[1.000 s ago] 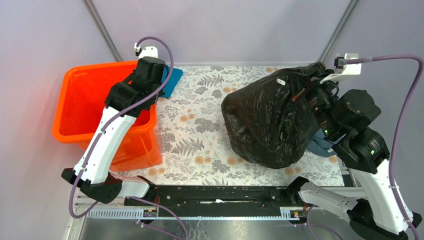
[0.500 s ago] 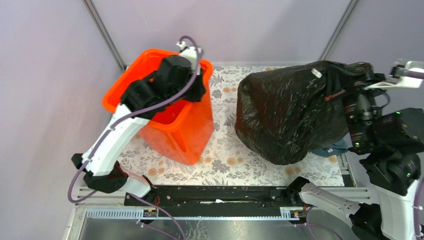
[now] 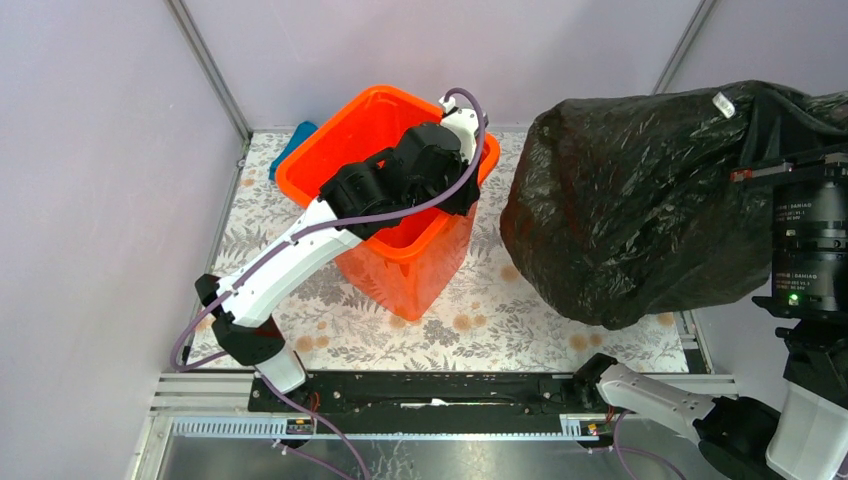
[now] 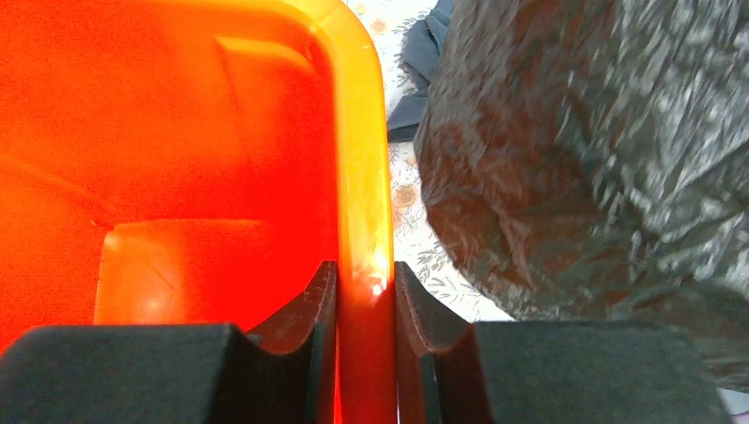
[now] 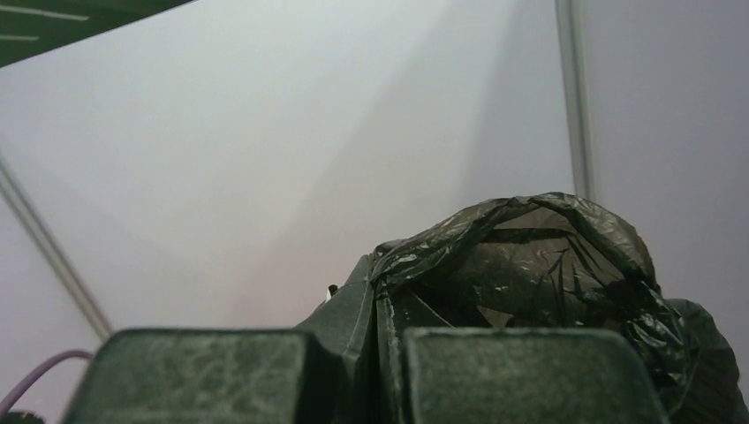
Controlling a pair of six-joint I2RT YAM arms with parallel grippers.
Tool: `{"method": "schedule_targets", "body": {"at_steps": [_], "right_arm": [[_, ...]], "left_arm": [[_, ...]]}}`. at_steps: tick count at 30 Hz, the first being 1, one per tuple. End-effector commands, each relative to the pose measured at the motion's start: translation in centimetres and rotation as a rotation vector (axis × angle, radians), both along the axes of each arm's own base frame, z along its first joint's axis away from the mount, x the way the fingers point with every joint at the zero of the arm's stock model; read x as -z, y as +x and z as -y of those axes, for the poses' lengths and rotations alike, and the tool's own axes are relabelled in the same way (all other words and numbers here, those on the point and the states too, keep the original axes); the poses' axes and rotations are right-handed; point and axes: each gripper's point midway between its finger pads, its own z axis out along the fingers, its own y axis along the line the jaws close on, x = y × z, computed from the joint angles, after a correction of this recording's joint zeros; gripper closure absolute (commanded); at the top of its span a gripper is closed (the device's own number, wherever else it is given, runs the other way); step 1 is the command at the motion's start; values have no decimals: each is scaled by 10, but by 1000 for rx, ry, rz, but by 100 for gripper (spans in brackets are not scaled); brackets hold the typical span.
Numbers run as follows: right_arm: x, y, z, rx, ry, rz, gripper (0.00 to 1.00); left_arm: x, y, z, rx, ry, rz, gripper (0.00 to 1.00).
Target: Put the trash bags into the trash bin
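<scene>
A small teal cloth (image 3: pixel 296 134) lies on the floral table (image 3: pixel 480 330) at about 10 o'clock from the trash bin (image 3: pixel 400 262). The orange bin stands left of the table's centre, upright, with its mouth facing straight up. The left tool (image 4: pixel 364 309) is clamped on the bin's rolled rim at the 3 o'clock side, one finger inside the wall and one outside. At 3 o'clock from the bin, just beside it but apart, hangs the creased black trash bag (image 3: pixel 640 210), bulkier than the bin. A grey-blue cloth (image 4: pixel 424 71) lies beneath the bag's far side. The right tool (image 5: pixel 378 353) is closed, pinching a fold of the bag's film at its top.
</scene>
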Motion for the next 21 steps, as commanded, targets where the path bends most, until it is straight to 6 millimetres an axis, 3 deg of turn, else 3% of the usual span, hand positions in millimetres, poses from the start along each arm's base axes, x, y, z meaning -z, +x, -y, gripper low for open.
{"method": "schedule_targets", "body": {"at_steps": [1, 4, 7, 11, 17, 21], "right_arm": [[-16, 15, 7, 132, -57, 21, 100], [-21, 23, 7, 187, -95, 22, 100], [-32, 35, 2, 236, -136, 52, 100], [-59, 55, -27, 212, -170, 154, 100], [-116, 81, -112, -95, -117, 349, 100], [-147, 62, -175, -469, -8, 535, 100]], "left_arm": [[-48, -16, 27, 81, -222, 2, 77], [-65, -21, 14, 85, -245, 47, 41], [-87, -30, -4, 93, -273, 104, 21], [-106, -43, -44, 59, -292, 181, 11], [-108, -59, -109, -55, -330, 256, 3], [-112, -77, -138, -73, -425, 276, 1]]}}
